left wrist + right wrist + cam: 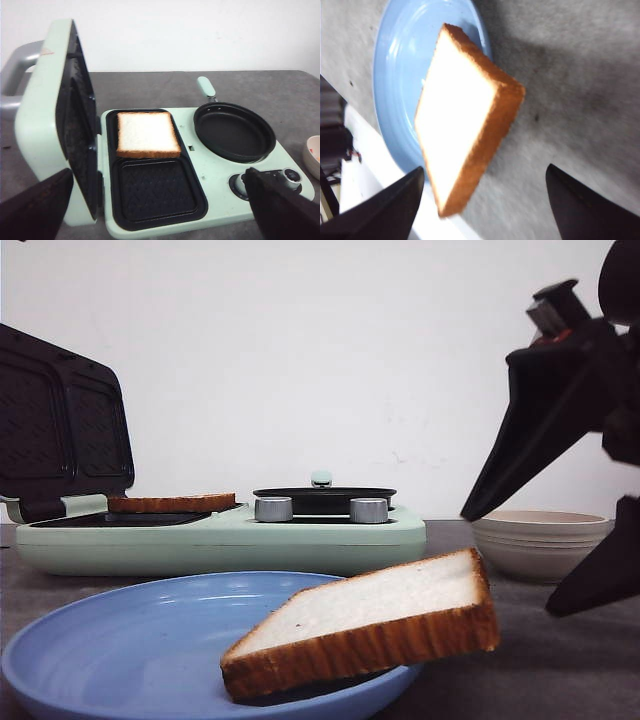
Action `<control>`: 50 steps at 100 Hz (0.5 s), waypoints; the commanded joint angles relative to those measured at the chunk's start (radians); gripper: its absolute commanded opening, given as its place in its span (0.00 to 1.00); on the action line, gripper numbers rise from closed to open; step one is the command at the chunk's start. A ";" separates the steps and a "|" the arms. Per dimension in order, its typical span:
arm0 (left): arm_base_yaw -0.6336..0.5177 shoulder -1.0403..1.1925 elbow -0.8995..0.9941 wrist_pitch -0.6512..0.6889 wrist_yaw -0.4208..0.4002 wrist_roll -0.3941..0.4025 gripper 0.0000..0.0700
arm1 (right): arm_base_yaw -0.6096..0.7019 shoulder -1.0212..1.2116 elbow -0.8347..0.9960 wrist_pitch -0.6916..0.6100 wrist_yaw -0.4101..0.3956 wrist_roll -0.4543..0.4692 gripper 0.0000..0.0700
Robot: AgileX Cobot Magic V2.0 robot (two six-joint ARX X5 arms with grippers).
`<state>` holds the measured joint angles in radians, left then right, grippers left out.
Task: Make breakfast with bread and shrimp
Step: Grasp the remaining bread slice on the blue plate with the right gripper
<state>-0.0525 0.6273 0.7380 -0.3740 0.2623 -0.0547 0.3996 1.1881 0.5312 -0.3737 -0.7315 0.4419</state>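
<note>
Nearest the camera: a blue plate (120,660) on the grey table (560,660), with one thick slice of white bread (380,625) propped on its right rim, one end down in the dish, the other raised and overhanging the edge. Above that slice, the right gripper (482,200), fingers spread wide, gripping nothing, clear of the crust on both sides. Just beyond the plate, a mint-green breakfast maker (220,540) with its lid (60,425) tipped up at the left. On the rear half of its dark grill plate (155,195), a second slice of bread (147,134), lying flat; front half bare. To the right on the same appliance, a small black frying pan (234,131) with a green handle, and two silver knobs (273,508) at the front edge. Over the appliance, the left gripper (155,210), also gaping wide and empty-handed. Further right, a beige ribbed bowl (540,540) on the table; contents hard to make out, so shrimp not confirmed. Behind everything, a plain white wall (320,340).
</note>
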 commanded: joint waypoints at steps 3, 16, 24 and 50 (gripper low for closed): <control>0.002 0.005 0.006 -0.002 -0.003 -0.002 0.95 | 0.028 0.011 -0.016 0.067 -0.005 0.090 0.69; 0.002 0.005 0.006 0.000 -0.003 -0.002 0.95 | 0.061 0.019 -0.028 0.119 0.000 0.123 0.69; 0.002 0.006 0.006 0.000 -0.003 -0.002 0.95 | 0.073 0.034 -0.028 0.152 0.003 0.135 0.69; 0.002 0.005 0.006 0.000 -0.004 -0.003 0.95 | 0.076 0.126 -0.027 0.228 0.018 0.146 0.67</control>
<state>-0.0525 0.6281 0.7380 -0.3851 0.2604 -0.0547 0.4698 1.2915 0.5014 -0.1642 -0.7177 0.5789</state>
